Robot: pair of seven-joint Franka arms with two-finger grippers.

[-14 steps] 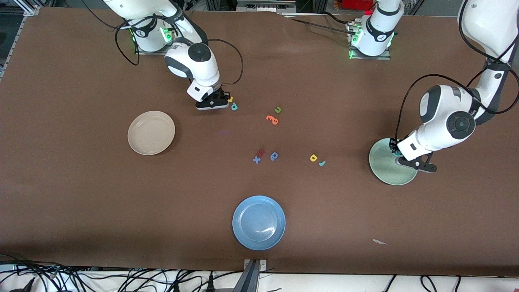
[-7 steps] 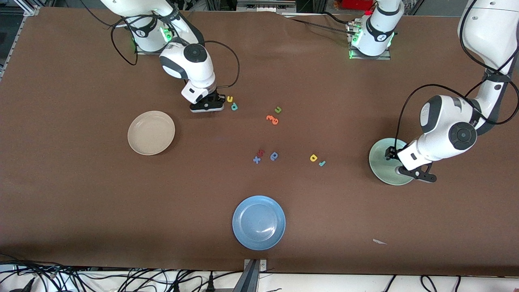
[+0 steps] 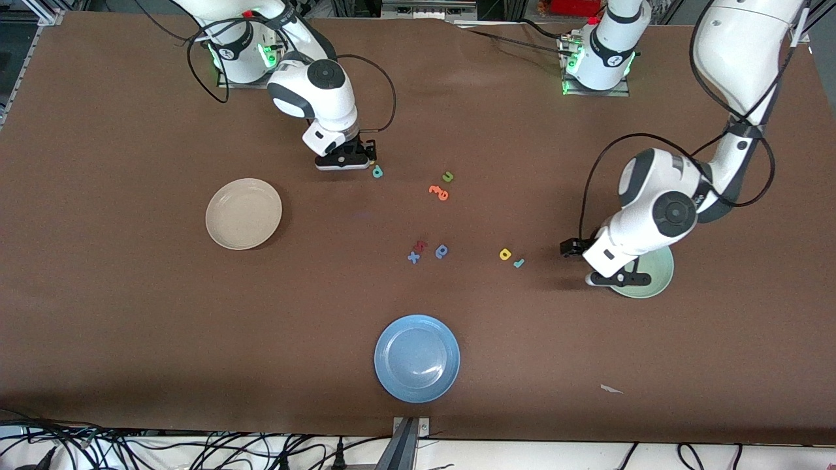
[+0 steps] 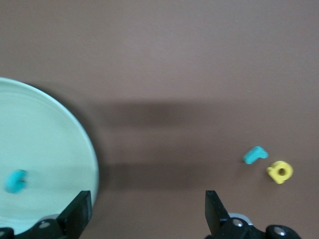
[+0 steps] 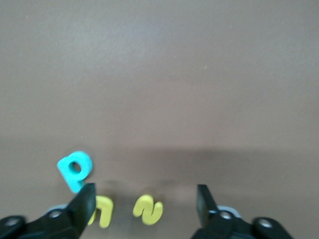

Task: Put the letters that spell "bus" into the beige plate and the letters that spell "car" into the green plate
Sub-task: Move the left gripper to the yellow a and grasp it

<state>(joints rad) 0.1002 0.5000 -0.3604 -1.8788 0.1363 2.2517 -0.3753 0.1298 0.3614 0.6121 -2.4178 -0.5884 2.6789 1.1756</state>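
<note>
lying flat, teal r [image 4: 255, 155] points at green plate [image 4: 75, 144].

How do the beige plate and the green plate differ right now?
The beige plate holds nothing, while the green plate has a teal letter in it. The beige plate lies fully in the open toward the right arm's end; the green plate, toward the left arm's end, is partly covered by the left arm in the front view. Both are round, shallow and plain.
</note>
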